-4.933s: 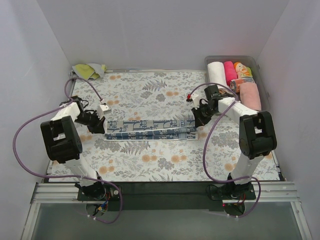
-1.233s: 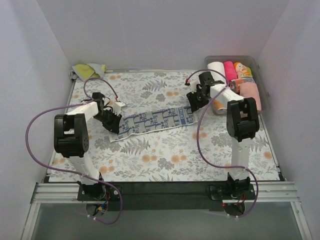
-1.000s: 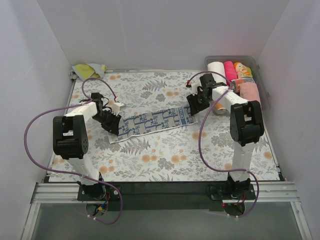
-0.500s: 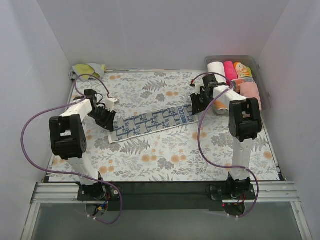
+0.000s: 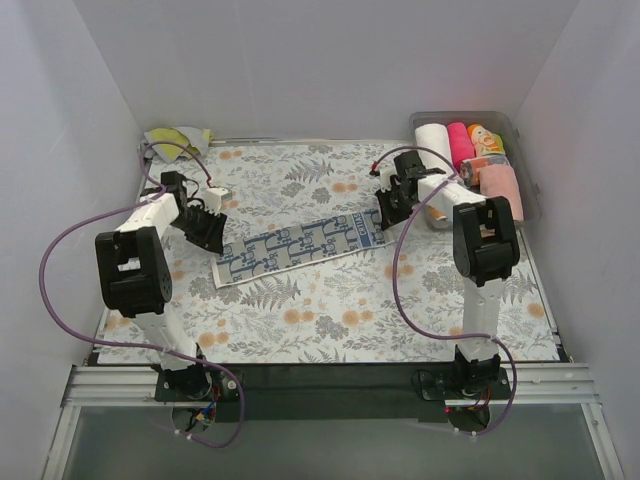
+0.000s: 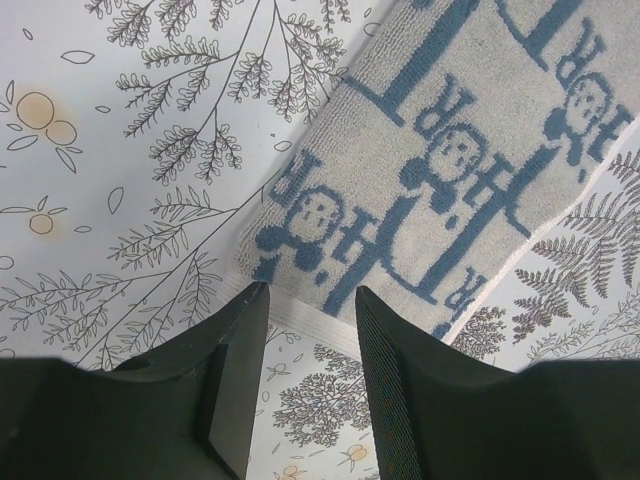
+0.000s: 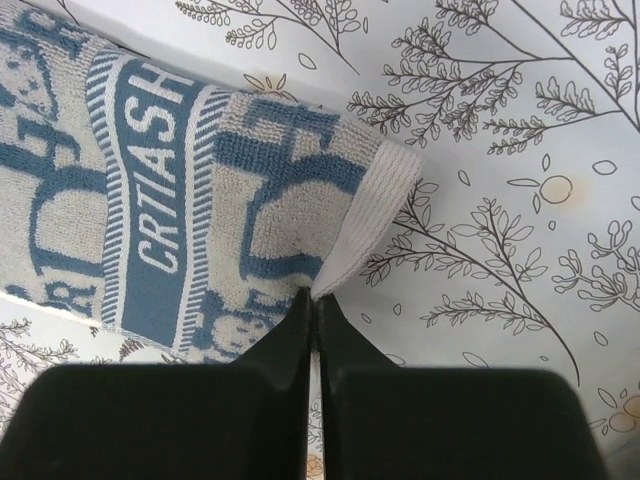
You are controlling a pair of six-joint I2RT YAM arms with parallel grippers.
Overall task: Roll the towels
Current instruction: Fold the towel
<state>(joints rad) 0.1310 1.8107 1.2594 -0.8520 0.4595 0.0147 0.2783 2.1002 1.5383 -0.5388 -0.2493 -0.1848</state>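
Note:
A white towel with blue print [image 5: 300,246] lies flat as a long strip, slanting from near left to far right on the floral covering. At its left end my left gripper [image 5: 207,230] stands open. In the left wrist view the towel [image 6: 460,150] has its white hem lying just between the fingertips of that gripper [image 6: 310,290], and nothing is pinched. My right gripper [image 5: 386,210] is at the strip's right end. In the right wrist view that gripper [image 7: 315,298] is shut on the white hem of the towel [image 7: 250,200], which lifts slightly at the tips.
A clear bin [image 5: 462,114] at the back right holds rolled towels: white [image 5: 432,140], pink [image 5: 460,142], orange [image 5: 483,138] and peach [image 5: 500,190]. A yellow-green towel [image 5: 178,140] lies crumpled in the back left corner. The floral covering [image 5: 330,300] spans the table.
The left gripper opened at the towel's left end. The right gripper closed on the right hem. Since the oldest frame the strip has swung from level to slanting.

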